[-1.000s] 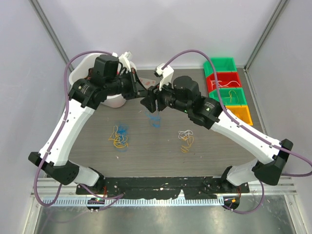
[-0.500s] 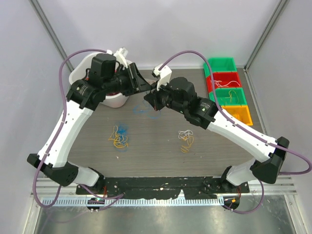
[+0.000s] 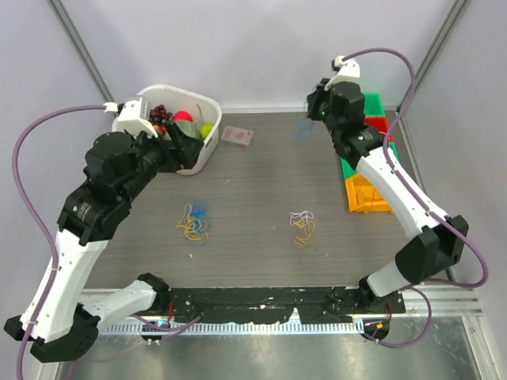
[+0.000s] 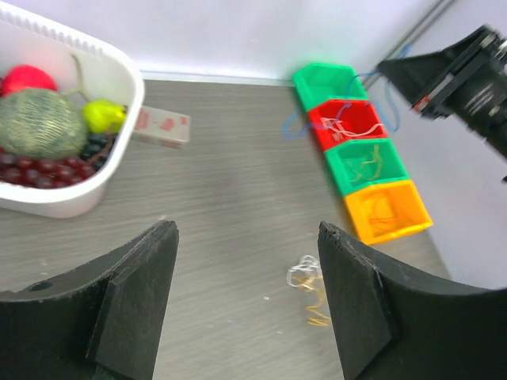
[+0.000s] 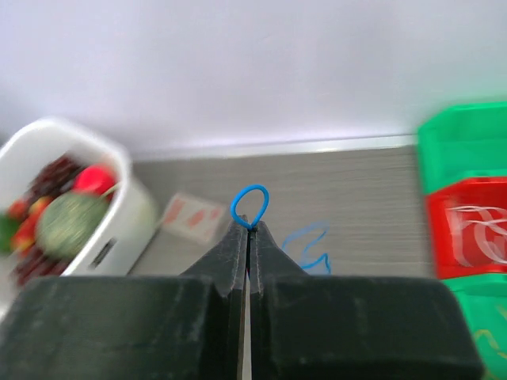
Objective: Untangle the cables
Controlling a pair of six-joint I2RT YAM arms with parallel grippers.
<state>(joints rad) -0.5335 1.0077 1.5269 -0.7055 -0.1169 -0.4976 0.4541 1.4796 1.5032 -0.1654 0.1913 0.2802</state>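
The right pincer [image 5: 248,231] pinches a blue cable [image 5: 250,207] above the far right corner of the table [image 3: 253,178]. The left pincer [image 4: 245,233] gapes wide by the far left corner. A yellow-blue tangle [image 3: 193,222] and a white-orange tangle [image 3: 302,224] lie mid-table.

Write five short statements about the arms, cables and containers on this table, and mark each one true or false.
1. The right arm has its jaws shut on a blue cable. True.
2. The left arm holds a yellow cable. False: its jaws are open and empty.
3. The white basket holds fruit. True.
4. The red bin is empty. False: a white cable lies in it.
5. Only one tangle lies on the table. False: there are two, a yellow-blue tangle and a white-orange tangle.
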